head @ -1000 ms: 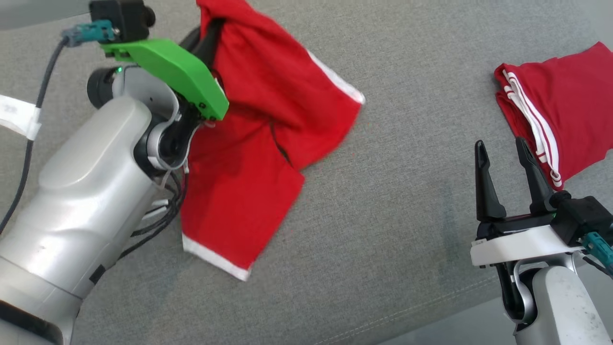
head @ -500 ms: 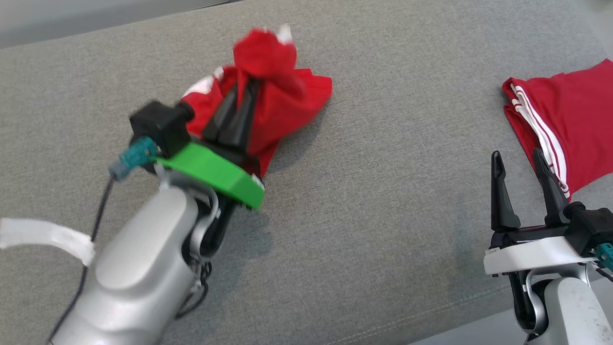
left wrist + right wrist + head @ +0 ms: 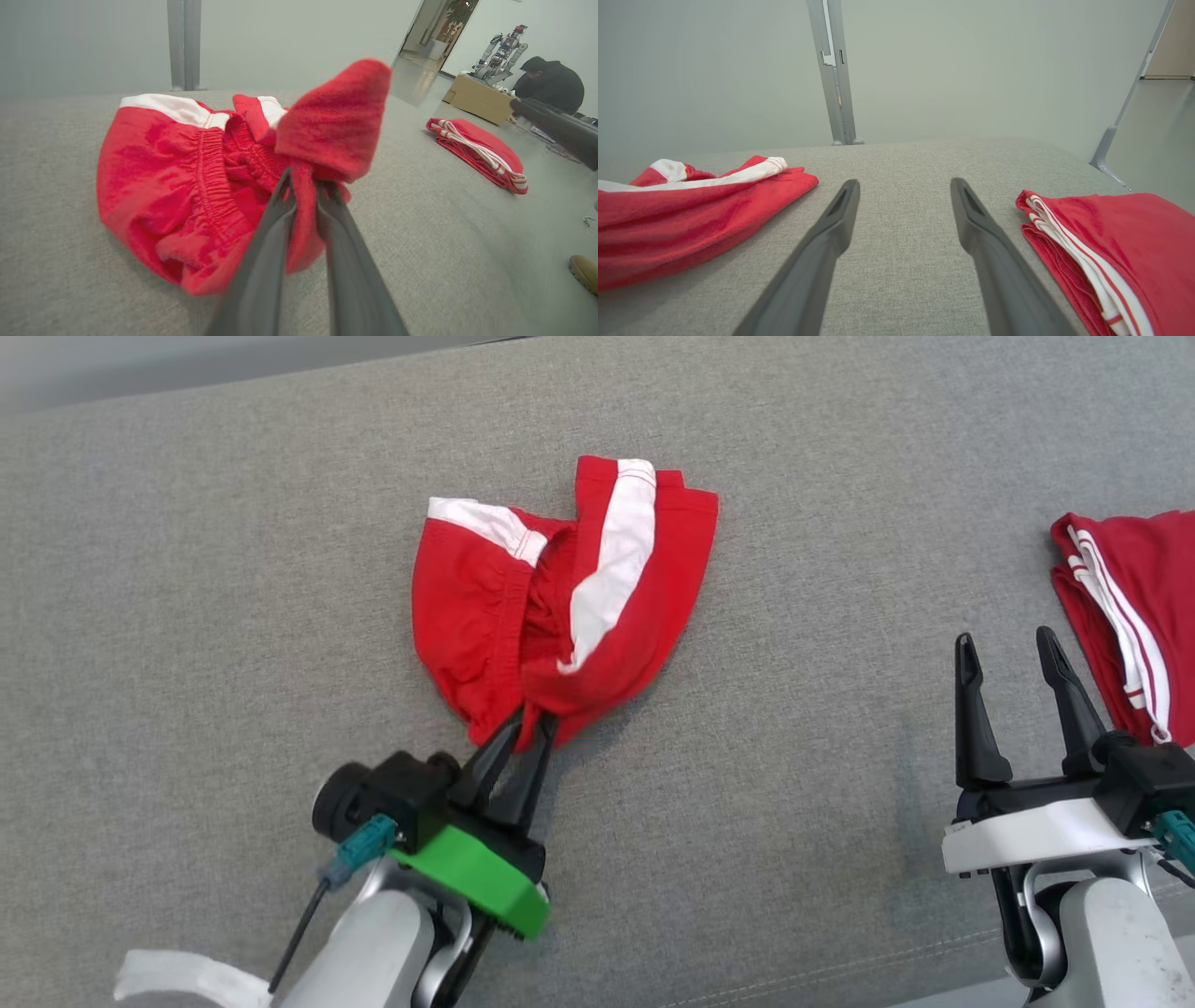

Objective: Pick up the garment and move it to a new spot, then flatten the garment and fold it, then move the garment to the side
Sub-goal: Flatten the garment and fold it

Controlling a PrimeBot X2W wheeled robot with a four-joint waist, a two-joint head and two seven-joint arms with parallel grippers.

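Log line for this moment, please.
left claw: shut on red shorts, bunched on grey surface | right claw: open, empty | folded garment: far right

garment (image 3: 187, 186): raised flap blurred | folded cloth (image 3: 1134, 607): cut off right | shoe (image 3: 585, 274), perhaps: edge-cut

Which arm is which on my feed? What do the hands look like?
Both have two long dark tapering fingers on silver forearms. The left hand sits on a green bracket with a black camera, a teal plug and a dark cable. The right hand has a white bracket and its own teal connector.
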